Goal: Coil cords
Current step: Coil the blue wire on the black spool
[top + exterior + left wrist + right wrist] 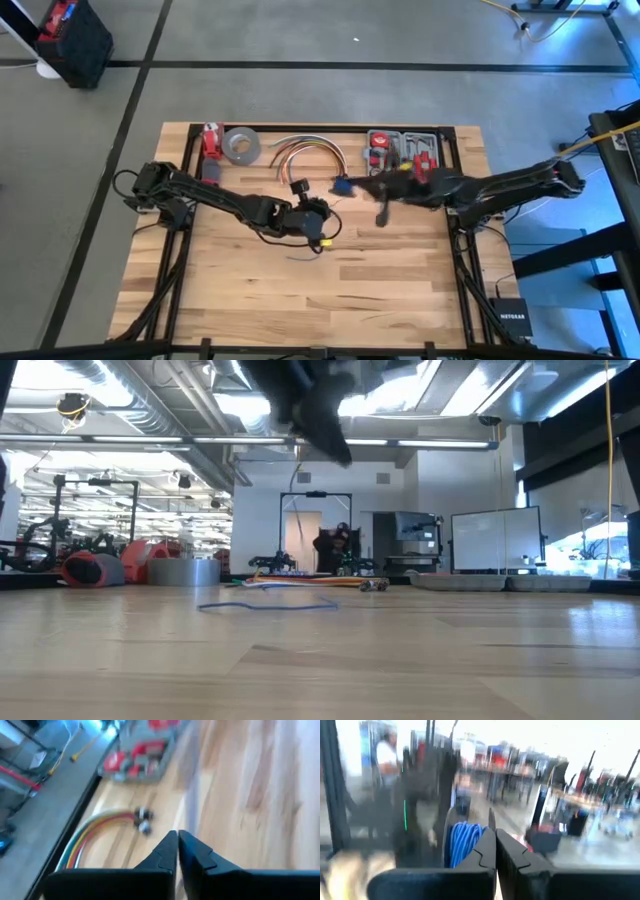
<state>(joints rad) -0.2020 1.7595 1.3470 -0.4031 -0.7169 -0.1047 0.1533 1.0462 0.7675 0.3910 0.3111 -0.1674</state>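
1. My left claw (177, 851) is pinched closed on a thin cord, hovering mid-bench.
2. My right claw (495, 850) is closed on the spool of blue cord, raised near the grey tool case (402, 150).
3. Another thin bluish-grey cord (268, 605) lies loose on the wooden bench (400, 280), between my arms.
4. It looks light and floppy, likely to slip; I'd pinch near a plug end.

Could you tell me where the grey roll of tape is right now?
In the high view, the grey roll of tape sits at the table's far edge, left of centre, between a red object and the arched coloured cable bundle.
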